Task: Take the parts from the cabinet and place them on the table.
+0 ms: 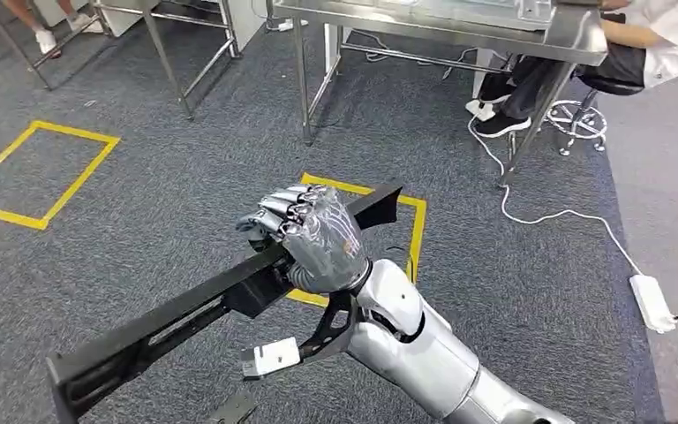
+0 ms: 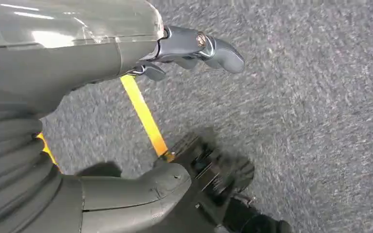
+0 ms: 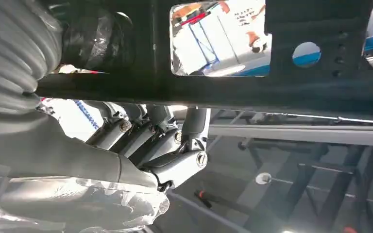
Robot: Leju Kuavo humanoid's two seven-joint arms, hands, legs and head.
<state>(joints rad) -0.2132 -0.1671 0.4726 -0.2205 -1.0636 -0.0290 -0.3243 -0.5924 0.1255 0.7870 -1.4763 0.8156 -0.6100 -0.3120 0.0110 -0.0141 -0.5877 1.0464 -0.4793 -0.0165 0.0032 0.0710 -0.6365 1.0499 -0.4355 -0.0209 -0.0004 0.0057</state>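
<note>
The steel counter (image 1: 574, 35) stands far across the grey carpet, well apart from the load. A long black part (image 1: 185, 309), stiff and bar-like with cut-outs, hangs slantwise over the carpet, gripped by the right robot hand (image 1: 313, 238) towards its far end; it looks unwieldy, so a hold closer to mid-length would likely balance it better. The left robot hand (image 2: 175, 48) holds nothing, fingers spread above the carpet.
</note>
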